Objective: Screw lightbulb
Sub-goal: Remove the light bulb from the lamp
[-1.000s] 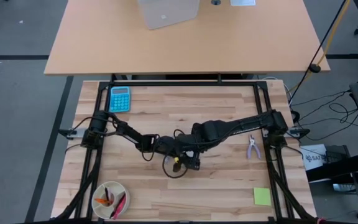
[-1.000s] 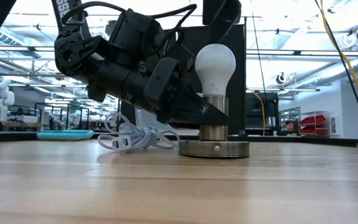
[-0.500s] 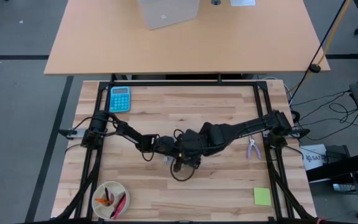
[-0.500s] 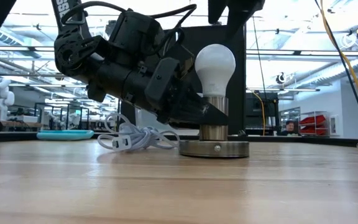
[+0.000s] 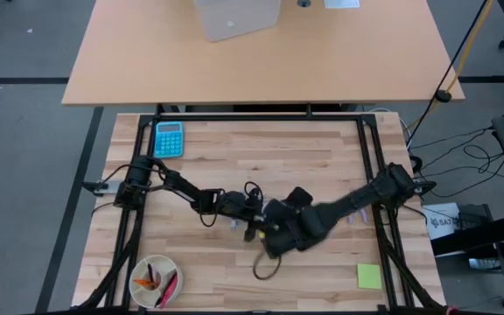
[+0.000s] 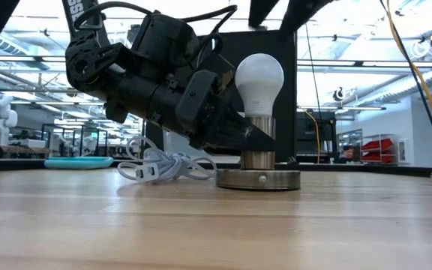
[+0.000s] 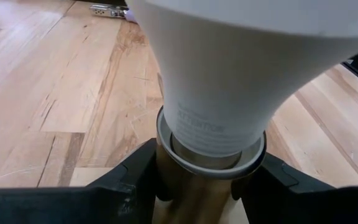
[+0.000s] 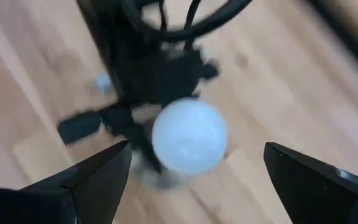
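The white lightbulb (image 6: 259,76) stands upright in a metal socket stem (image 6: 259,154) on a round flat base disc (image 6: 258,180) at the table's middle. My left gripper (image 6: 247,136) reaches in low from the table's left and is shut on the stem; it also shows in the high view (image 5: 247,220). My right gripper (image 5: 275,238) hangs above the bulb, open and touching nothing. In the right wrist view (image 8: 196,150) its two fingers stand wide on either side of the bulb's globe (image 8: 188,137). In the high view the right gripper hides the bulb. My left gripper pinches the socket's metal stem (image 7: 197,196) between its two fingers (image 7: 135,180), just below the collar that the bulb's neck sits in. The fingers come nearly level from the table's left, slanting slightly down. The socket stands upright with its base disc on the table.
A white coiled cable with a plug (image 6: 160,166) lies left of the socket. A teal calculator (image 5: 168,138) lies far left, pliers (image 5: 355,208) at the right, a green sticky note (image 5: 368,276) near right, and a bowl of small items (image 5: 154,282) near left.
My right arm has swung toward the table's near edge, turning its gripper, which has stayed over the socket. The bulb, the socket and my left gripper have stayed where they were.
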You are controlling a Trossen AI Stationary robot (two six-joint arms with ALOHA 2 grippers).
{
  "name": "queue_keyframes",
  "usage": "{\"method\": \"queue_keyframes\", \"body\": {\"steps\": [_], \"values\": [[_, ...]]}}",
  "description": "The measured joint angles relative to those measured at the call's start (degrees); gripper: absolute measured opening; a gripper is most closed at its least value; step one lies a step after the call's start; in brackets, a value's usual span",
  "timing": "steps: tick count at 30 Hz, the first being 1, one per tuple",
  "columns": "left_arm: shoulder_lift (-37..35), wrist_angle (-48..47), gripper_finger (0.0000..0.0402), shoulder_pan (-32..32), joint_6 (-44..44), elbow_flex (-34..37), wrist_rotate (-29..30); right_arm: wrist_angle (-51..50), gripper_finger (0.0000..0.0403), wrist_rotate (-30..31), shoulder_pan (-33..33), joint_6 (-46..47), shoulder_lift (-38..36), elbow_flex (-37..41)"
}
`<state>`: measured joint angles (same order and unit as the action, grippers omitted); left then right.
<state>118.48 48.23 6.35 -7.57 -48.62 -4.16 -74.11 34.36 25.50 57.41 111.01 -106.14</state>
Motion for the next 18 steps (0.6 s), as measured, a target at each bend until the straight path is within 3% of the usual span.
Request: {"method": "queue_keyframes", "body": {"steps": [4,10,14,18], "values": [[0.0,0.0,0.0175,0.0,0.13,0.0,0.02,0.44,0.0359,13.0,6.18,6.21,-2.55,2.4],[0.0,0.0,0.0175,0.0,0.15,0.0,0.17,-0.7,0.0359,25.85,15.59,17.91,-7.15,10.93],[0.0,0.0,0.0175,0.0,0.13,0.0,0.17,-1.52,0.0359,33.48,20.97,32.38,-10.92,22.55],[0.0,0.0,0.0175,0.0,0.11,0.0,0.17,-0.8,0.0359,39.52,25.05,52.98,-14.41,37.36]]}}
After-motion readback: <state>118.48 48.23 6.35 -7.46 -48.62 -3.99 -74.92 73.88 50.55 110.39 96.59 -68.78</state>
